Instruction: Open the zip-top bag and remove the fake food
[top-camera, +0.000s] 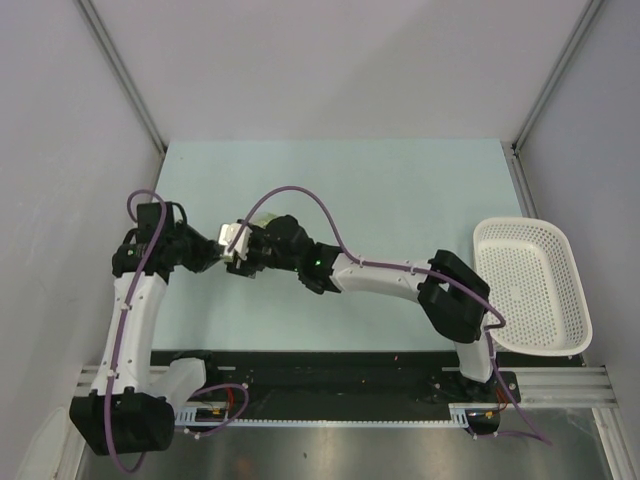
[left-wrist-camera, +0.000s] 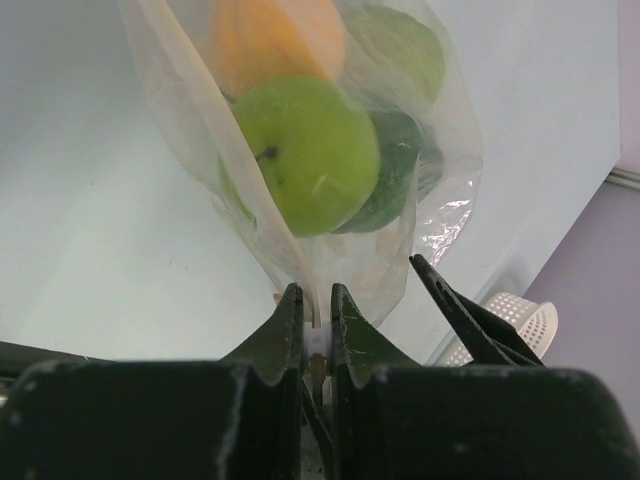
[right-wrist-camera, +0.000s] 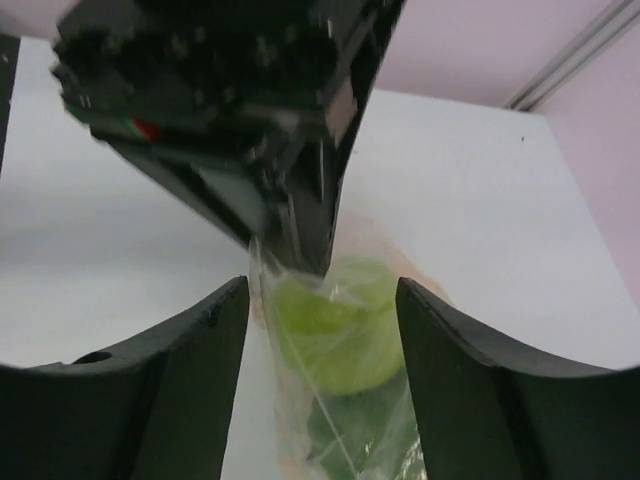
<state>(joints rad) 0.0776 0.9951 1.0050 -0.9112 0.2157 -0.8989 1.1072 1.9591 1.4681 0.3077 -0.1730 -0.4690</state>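
Pale mint table (top-camera: 400, 180), white mesh basket (top-camera: 530, 285) (right edge) on it

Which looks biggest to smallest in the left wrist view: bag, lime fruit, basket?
1. bag
2. lime fruit
3. basket, smallest as seen, but it is farther off and partly hidden, so its real size is unsure.

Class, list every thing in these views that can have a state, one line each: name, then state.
zip-top bag, pinched at one edge, fruit inside; whether the seal is open cannot be told
fake food, inside the bag
left gripper, shut on the bag's edge
right gripper, open, one finger on each side of the bag
mesh basket, upright, empty
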